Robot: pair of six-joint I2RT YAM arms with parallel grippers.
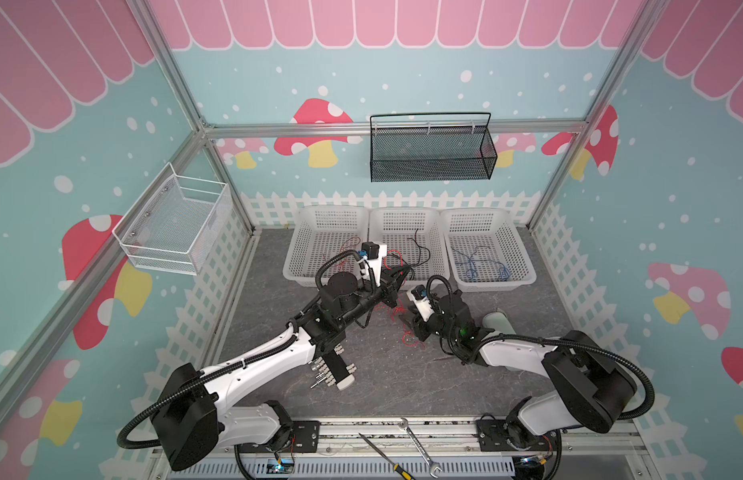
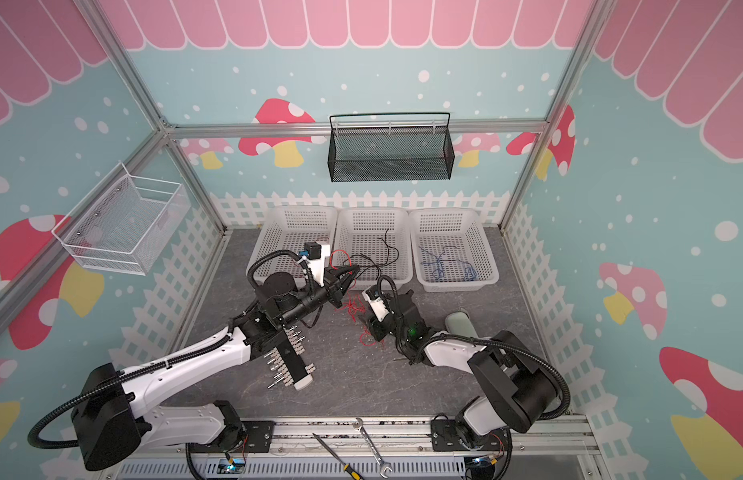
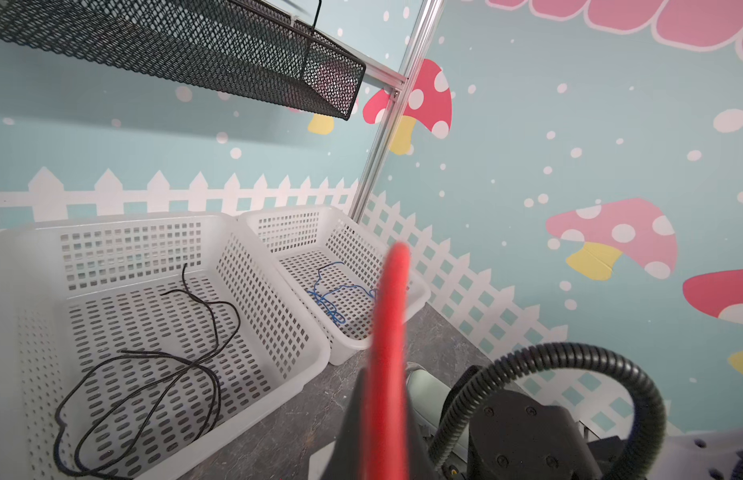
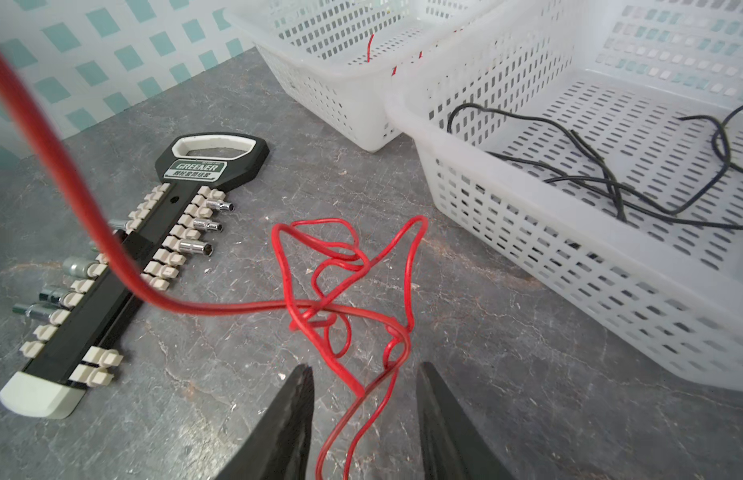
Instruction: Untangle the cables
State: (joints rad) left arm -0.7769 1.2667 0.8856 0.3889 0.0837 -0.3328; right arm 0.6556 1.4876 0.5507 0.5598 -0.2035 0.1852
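Knot of red cable (image 4: 345, 291) on the worktop (image 4: 507, 332), just ahead of the right end effector (image 4: 363, 368).
Right jaws apart, straddling a loose strand that runs lengthwise to the knot; nearer arm. Left end effector (image 2: 349, 276) clamped on the strand's raised far end. Black cable (image 4: 606, 180) and blue cable (image 3: 330, 307) in separate baskets (image 1: 403, 211).

Robot lab cell — aluminium frame (image 1: 527, 124), mushroom backdrop (image 1: 316, 120).

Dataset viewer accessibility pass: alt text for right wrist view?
Open black right gripper straddles a tangled thin red cable on the grey table. A black socket rack lies beside it; a thin black cable sits in a white perforated plastic basket.
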